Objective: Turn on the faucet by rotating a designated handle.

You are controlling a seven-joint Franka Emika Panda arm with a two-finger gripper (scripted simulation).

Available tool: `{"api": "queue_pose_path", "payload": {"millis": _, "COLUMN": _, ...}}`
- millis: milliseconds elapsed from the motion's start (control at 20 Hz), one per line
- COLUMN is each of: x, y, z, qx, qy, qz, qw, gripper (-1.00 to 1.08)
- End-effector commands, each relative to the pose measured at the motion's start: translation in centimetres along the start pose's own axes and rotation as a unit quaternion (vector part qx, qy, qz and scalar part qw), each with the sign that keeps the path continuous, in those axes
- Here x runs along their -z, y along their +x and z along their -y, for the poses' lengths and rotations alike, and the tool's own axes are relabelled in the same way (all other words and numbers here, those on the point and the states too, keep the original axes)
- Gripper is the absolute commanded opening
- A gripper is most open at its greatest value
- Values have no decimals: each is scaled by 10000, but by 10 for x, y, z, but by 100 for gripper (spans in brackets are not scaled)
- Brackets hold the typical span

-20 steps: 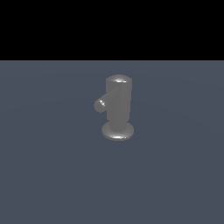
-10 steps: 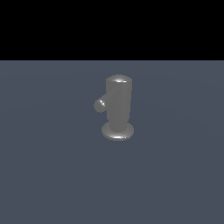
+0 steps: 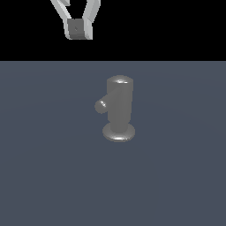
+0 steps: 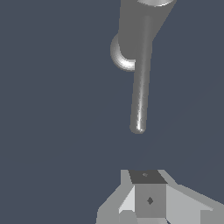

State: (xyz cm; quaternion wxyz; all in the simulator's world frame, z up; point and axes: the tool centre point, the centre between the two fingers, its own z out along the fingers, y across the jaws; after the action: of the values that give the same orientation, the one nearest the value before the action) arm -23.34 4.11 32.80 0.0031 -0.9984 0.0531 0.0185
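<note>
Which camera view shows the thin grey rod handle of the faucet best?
The wrist view: the thin grey rod handle appears along its full length, down to its rounded end. The exterior view sees it nearly end-on, a short stub beside the dull grey upright metal cylinder.

Gripper (image 3: 79, 30): upper part and arm being cut off by the exterior view's top edge; jaw gap not discernible.
Faucet (image 4: 144, 26): top being cropped in the wrist view.
Handle (image 3: 102, 106): showing foreshortened, length unreadable in the exterior view.

faucet (image 3: 119, 110): dull grey | handle (image 4: 140, 94): grey | hand (image 3: 79, 29): pale grey | floor (image 3: 53, 176): slate blue
</note>
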Motion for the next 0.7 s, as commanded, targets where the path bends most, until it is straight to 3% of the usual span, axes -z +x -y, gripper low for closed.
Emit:
{"api": "queue_pose_path", "payload": {"millis": 0, "x": -18, "y": 5, "z": 5, "qx": -84, "qy": 0, "qz": -33, "qw": 10000, "gripper": -100}}
{"api": "queue_pose_path", "payload": {"millis": 650, "x": -90, "y": 30, "z": 24, "qx": -406, "qy": -3, "qz": -154, "qw": 9991, "gripper": -100}}
